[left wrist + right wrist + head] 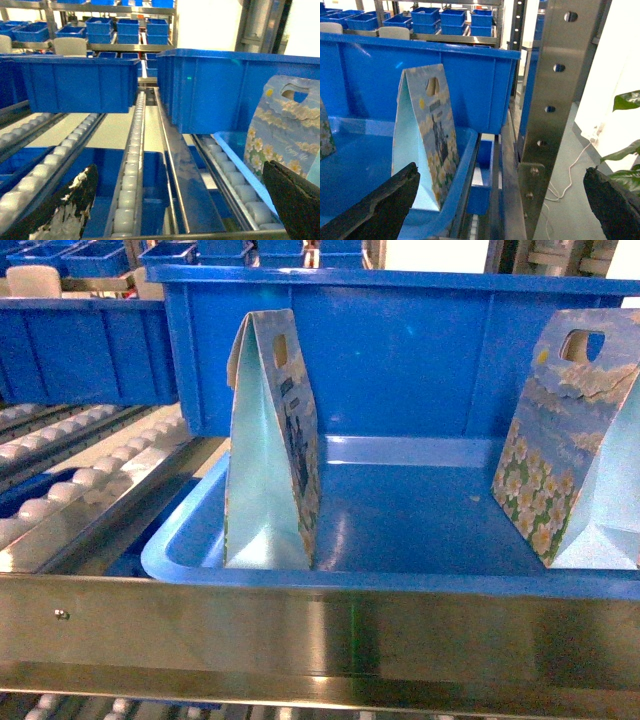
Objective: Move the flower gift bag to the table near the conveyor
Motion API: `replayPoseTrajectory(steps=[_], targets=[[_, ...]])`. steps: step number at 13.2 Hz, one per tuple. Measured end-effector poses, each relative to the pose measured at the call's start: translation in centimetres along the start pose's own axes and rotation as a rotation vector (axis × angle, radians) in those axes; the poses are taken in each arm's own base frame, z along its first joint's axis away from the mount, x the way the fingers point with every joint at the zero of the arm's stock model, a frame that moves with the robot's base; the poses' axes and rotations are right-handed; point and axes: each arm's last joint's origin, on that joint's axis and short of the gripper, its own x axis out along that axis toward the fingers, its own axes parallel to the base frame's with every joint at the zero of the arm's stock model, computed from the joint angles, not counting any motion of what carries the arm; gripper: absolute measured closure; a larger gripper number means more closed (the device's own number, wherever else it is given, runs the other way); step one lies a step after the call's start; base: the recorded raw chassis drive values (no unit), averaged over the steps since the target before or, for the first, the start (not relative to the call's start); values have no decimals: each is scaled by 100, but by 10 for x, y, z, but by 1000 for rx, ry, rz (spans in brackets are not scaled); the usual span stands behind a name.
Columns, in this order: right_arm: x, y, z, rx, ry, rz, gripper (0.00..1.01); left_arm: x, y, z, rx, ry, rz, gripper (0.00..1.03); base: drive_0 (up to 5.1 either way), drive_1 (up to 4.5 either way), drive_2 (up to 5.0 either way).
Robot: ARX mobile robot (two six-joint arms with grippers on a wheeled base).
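Two flower gift bags stand upright in a shallow blue tray (180,550) on the conveyor (70,490), backed by a taller blue bin (400,350): one bag (272,450) at the tray's left, narrow pale-blue side toward the head camera, and another (570,450) at the right, its daisy face showing. The right claw (500,210) hangs wide open, and the bag (426,135) seen from that wrist stands just ahead and left of it, long axis vertical, handle hole on top. The left claw (180,210) is also spread wide, with a bag (287,135) just beside its right finger; which bag each wrist sees is hard to match, probably the nearer one. The steel front rail (320,640) and the tray's rim lie between claws and bags, so a lift must clear both. No tabletop is in view.
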Motion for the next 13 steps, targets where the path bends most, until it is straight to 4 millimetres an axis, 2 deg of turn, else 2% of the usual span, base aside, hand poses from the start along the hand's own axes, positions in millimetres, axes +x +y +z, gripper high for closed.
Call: replayPoseTrajectory(steps=[1, 2, 4, 13], targets=[[39, 11, 22, -1, 19, 70, 3, 51, -18, 36, -54, -22, -103, 5, 0, 0, 0], [48, 19, 29, -2, 20, 105, 3, 62, -30, 39, -61, -2, -134, 5, 0, 0, 0], [58, 34, 43, -3, -1, 138, 3, 68, -46, 49, -62, -16, -161, 5, 0, 0, 0], [57, 35, 43, -9, 23, 141, 3, 67, -48, 49, -57, -16, -141, 5, 0, 0, 0]])
